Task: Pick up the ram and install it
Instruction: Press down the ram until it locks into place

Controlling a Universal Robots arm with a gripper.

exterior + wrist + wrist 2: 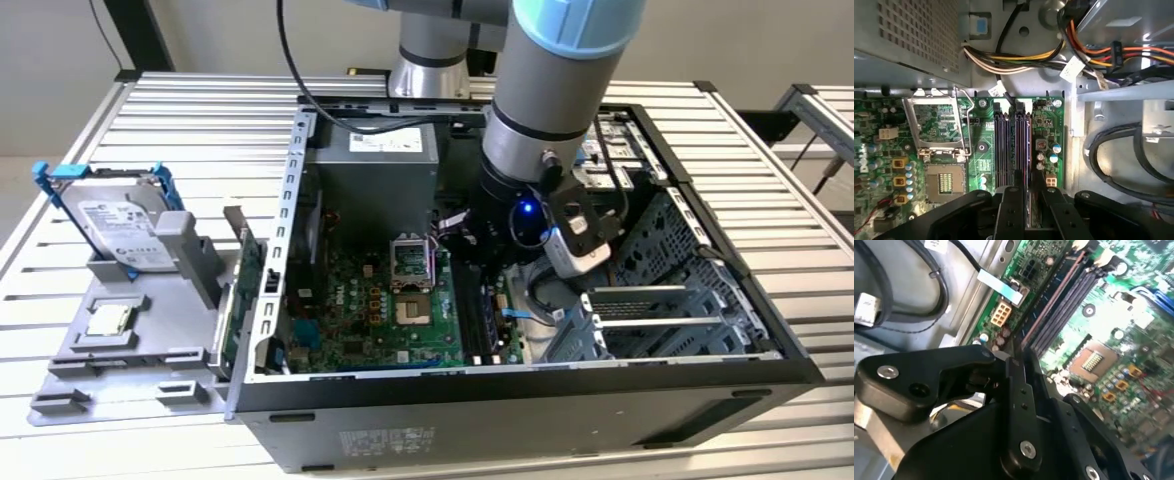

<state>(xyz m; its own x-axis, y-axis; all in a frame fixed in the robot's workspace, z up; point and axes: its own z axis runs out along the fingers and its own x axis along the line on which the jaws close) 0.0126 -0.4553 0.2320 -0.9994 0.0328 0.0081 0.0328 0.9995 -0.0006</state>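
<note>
- While the arm reaches down into the open computer case [534, 395], the hand [1026, 200] is low over the memory slots [1013, 145] of the green motherboard [387, 320].
- In the first wrist view, the two black fingers [1010, 210] are close together, and between them a thin edge stands in line with one slot. It seems to be the ram [1027, 212], clenched by the hand, but most of it is hidden.
- In the second wrist view, the fingers [1019, 390] point along the same slots [1059, 305], just above the board.
- Beside the slots in the first wrist view lies the processor socket [944, 182] with its metal frame [936, 122] lifted open.
- In the exterior view, a grey tray [127, 345] lies on the table [200, 110] at the exterior view's left of the case. On it stands a hard drive [120, 232] in a blue frame, and a small square chip [107, 318] lies flat near it.
- Bundles of coloured cables [1094, 55] run above the board inside the case.
</note>
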